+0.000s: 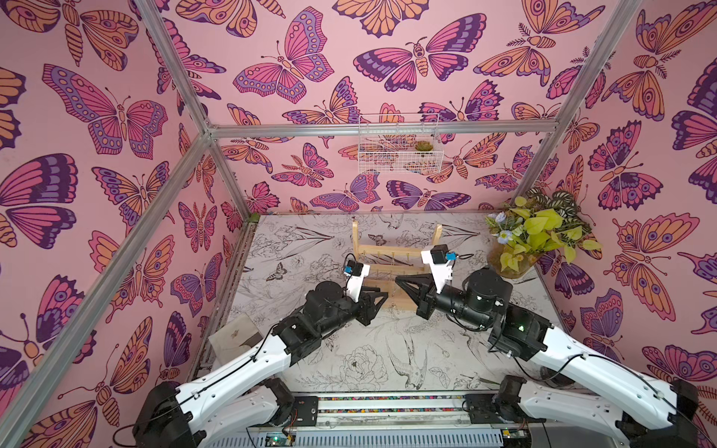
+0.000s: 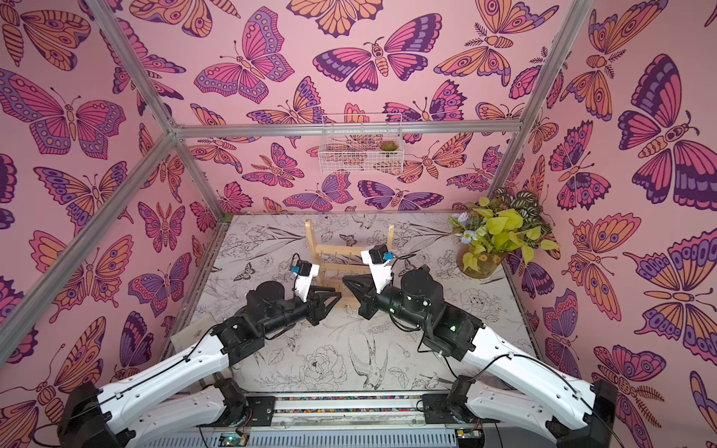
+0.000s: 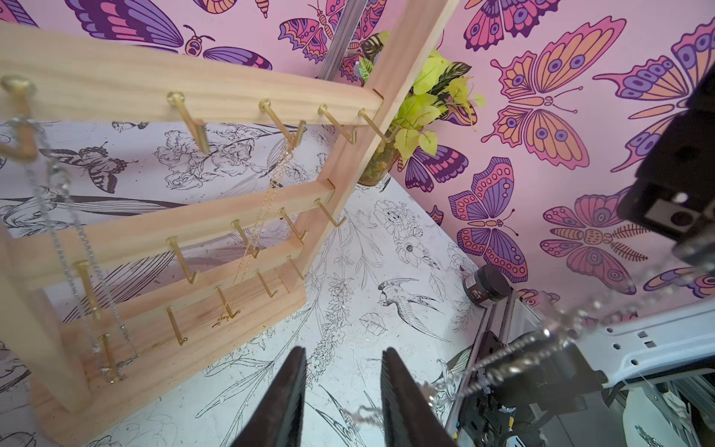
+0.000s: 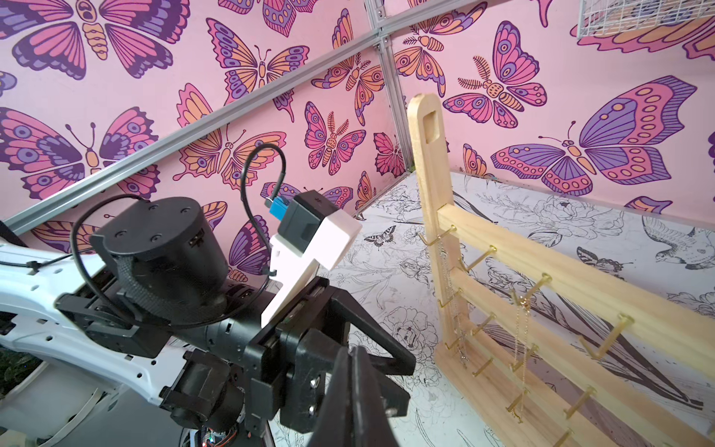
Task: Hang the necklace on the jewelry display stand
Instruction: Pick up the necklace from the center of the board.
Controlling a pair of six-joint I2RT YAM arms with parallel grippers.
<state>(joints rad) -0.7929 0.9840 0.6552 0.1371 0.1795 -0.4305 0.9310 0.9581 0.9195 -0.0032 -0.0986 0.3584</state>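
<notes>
A gold chain hangs from a top-bar hook of the jewelry display stand (image 3: 240,104), ahead of the left claw (image 3: 343,354), whose jaws stand parted, gripping nothing. A blurred silvery strand (image 3: 518,348) runs from beside it to the closed right claw (image 4: 354,354), apparently pinched there. On a careless retreat, that strand could snag the hooks and unseat the gold chain.

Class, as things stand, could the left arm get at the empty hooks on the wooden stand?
Probably yes: the left gripper is open, facing the stand close by, and nothing stands between it and the empty hooks.
</notes>
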